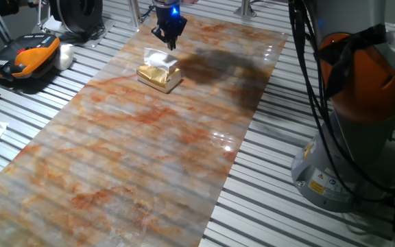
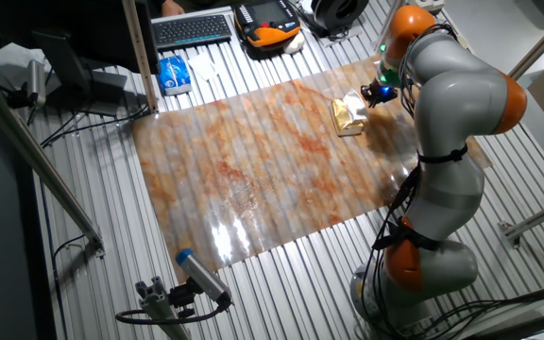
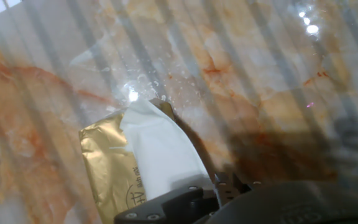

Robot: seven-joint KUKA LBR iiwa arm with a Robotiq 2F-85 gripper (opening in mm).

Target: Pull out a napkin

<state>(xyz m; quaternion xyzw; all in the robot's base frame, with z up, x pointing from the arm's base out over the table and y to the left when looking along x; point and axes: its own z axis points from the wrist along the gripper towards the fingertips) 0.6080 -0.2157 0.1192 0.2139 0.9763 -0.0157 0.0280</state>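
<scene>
Holding nothing, seemingly, with the hand (image 1: 171, 45) pressed together above the gold box (image 1: 158, 77) near the desk's (image 1: 149, 158) far edge. Keeping still, with the napkin still standing free in the box.

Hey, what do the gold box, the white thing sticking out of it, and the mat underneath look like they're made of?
The gold box looks like foil or metallized wrap: shiny and crinkled. The napkin looks like thin matte paper, soft and slightly folded. The mat seems a glossy plastic sheet printed like marble: it shows bright glare, and its surface ripples in stripes, perhaps over the slatted table, which looks like ribbed metal.
</scene>
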